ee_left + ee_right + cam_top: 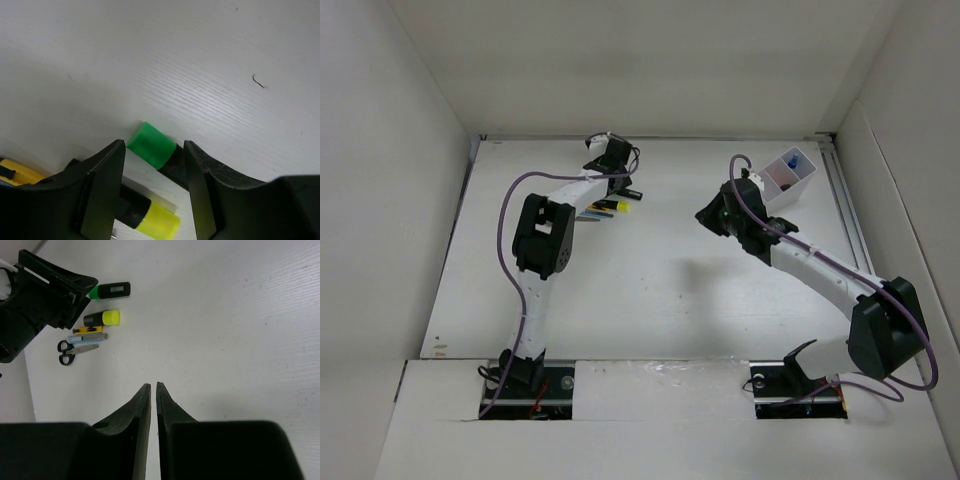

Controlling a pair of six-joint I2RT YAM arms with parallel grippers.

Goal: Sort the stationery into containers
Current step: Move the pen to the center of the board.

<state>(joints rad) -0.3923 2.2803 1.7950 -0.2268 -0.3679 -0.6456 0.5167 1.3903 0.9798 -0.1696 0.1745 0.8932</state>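
Five loose pieces of stationery lie in a cluster at the upper left of the right wrist view: two highlighters, one green-ended highlighter (110, 290) and one yellow-ended highlighter (101, 318), then one thin yellow box cutter (88, 330), one pale blue pen (87, 338) and one pair of black-handled scissors (75, 350) stacked below them. All rest on the white table (670, 280).

The left pincer (154, 146) stands spread, one finger on each side of the green end. Whether either finger touches it cannot be told. The yellow-ended highlighter lies just beneath, near the bottom edge of the left wrist view.

The right pincer (153, 387) is almost pressed together, with only a thin slit between its fingers, and it pinches nothing.

One white box (808, 182) sits at the upper right of the top view, well apart from the cluster. It holds one blue-capped bottle (793, 159) in its upper compartment and a reddish item too small to identify below that.
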